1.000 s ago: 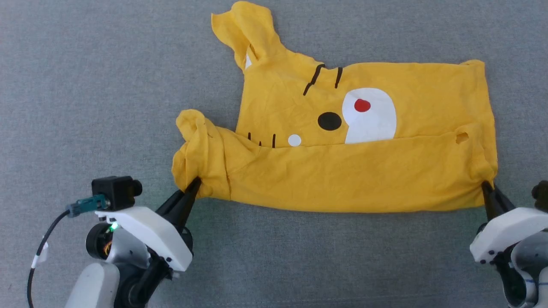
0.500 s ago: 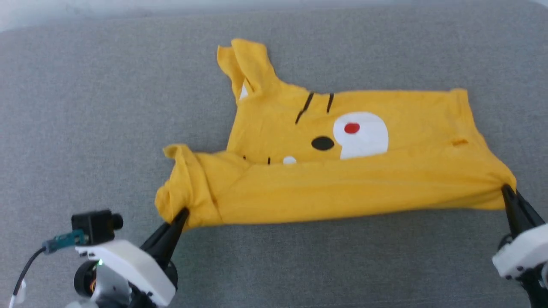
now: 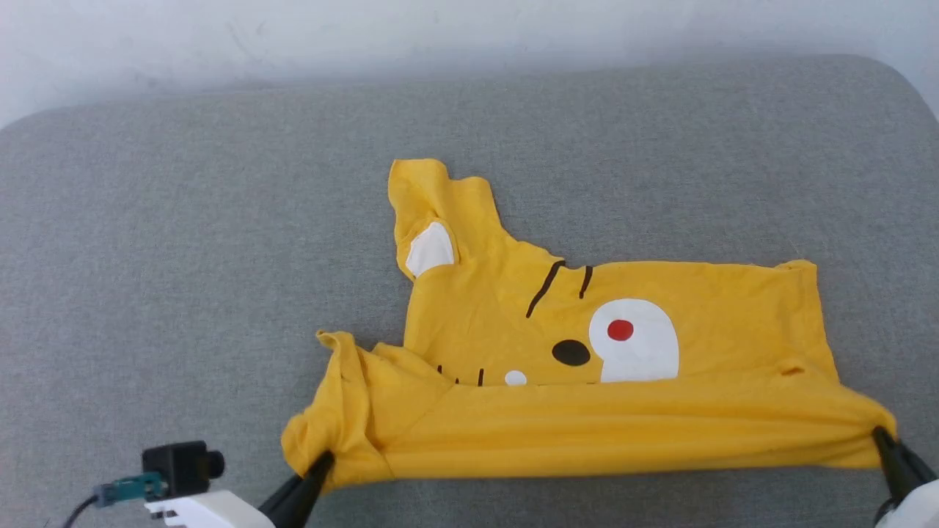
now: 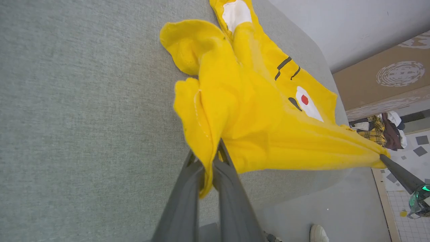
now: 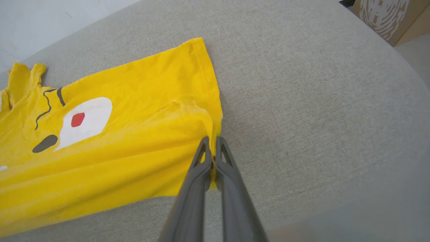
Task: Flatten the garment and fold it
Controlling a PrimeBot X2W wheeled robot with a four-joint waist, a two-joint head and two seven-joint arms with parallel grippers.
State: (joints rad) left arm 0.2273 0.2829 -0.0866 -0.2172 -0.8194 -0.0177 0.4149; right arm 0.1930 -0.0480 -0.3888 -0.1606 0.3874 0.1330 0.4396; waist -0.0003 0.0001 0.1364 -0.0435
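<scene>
Both arms reach in low from the near side. The left claw (image 3: 321, 463) is clamped tight on the bunched near-left corner of the garment (image 3: 722, 315), and the right claw (image 3: 879, 435) is pinched on its near-right corner. The shirt lies on the grey table (image 3: 220, 257), tiger face up, with its near edge lifted. That edge is stretched tauter than a second ago, with creases running along its length.

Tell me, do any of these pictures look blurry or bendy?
Head view: soft even light, no glare, the shirt sharp. Left wrist view: the wide lens makes the left gripper look huge, soft shadow under the shirt on the grey surface. Right wrist view: bright and clear, the right gripper looming too.
</scene>
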